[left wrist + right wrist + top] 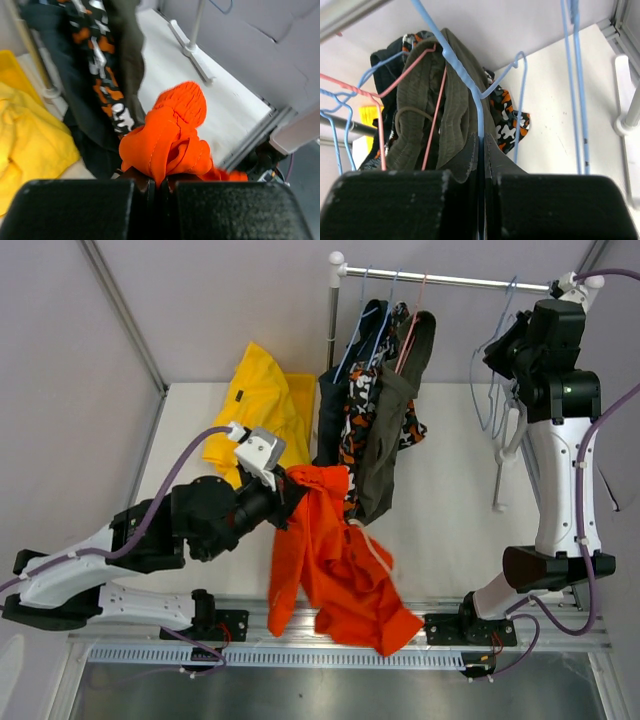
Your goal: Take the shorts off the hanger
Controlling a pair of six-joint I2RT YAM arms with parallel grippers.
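Left gripper: jaws clamped on bunched orange-red soft fabric shorts.
The shorts hang free of the metal rail, draping toward the white table's near edge. Bright yellow fabric shorts lie on the table. Right gripper is pinched shut on a blue wire hanger.

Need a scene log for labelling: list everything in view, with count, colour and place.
yellow shorts: 1, yellow, on table, back left.
orange shorts: 1, orange-red, draped from left jaws toward near edge.
navy shorts, camo shorts, olive shorts: 1 each, hung at rail's left end.
blue hangers: several, on rail.
pink hanger: 1, holding olive shorts.
rail: 1, silver, back.
table: 1, white.
left arm: jaws shut on orange shorts.
right arm: jaws shut on a blue hanger.
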